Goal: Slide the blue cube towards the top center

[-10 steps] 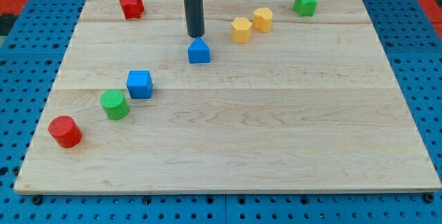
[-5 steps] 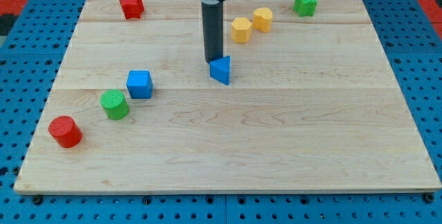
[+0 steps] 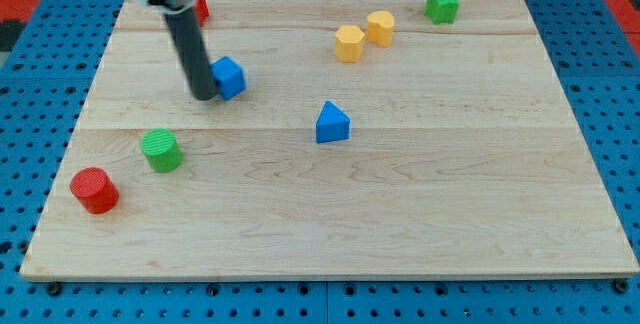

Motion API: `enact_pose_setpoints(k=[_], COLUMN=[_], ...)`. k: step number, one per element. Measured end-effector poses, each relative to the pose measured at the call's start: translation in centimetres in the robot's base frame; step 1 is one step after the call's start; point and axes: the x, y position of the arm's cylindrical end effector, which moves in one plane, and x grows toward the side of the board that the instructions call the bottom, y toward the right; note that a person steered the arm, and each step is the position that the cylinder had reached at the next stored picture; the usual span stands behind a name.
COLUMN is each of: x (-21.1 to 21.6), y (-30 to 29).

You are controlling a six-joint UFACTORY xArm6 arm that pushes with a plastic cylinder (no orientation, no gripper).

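The blue cube [image 3: 231,77] lies on the wooden board [image 3: 400,204] at the upper left of centre. My tip [image 3: 203,95] stands right against the cube's left side, touching it. The dark rod rises from there to the view's top left and partly hides a red block [image 3: 201,8] near the top edge. A blue triangular block [image 3: 332,123] lies near the board's middle, well to the right of my tip.
Two yellow blocks [image 3: 349,42] [image 3: 380,27] sit side by side at the top, right of centre. A green block [image 3: 442,4] is at the top right. A green cylinder [image 3: 161,150] and a red cylinder [image 3: 95,189] lie at the lower left.
My tip left the blue triangular block, which it had pushed down and right, and moved to the left. The blue cube has moved up and right from beside the green cylinder.
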Motion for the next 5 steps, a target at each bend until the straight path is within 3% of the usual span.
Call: enact_pose_setpoints(k=[1,2,3,4,5], x=[-1.2,-9.6,-13.6,-13.5,-13.7], y=[3.3,3.4,3.5,-3.8,-0.8])
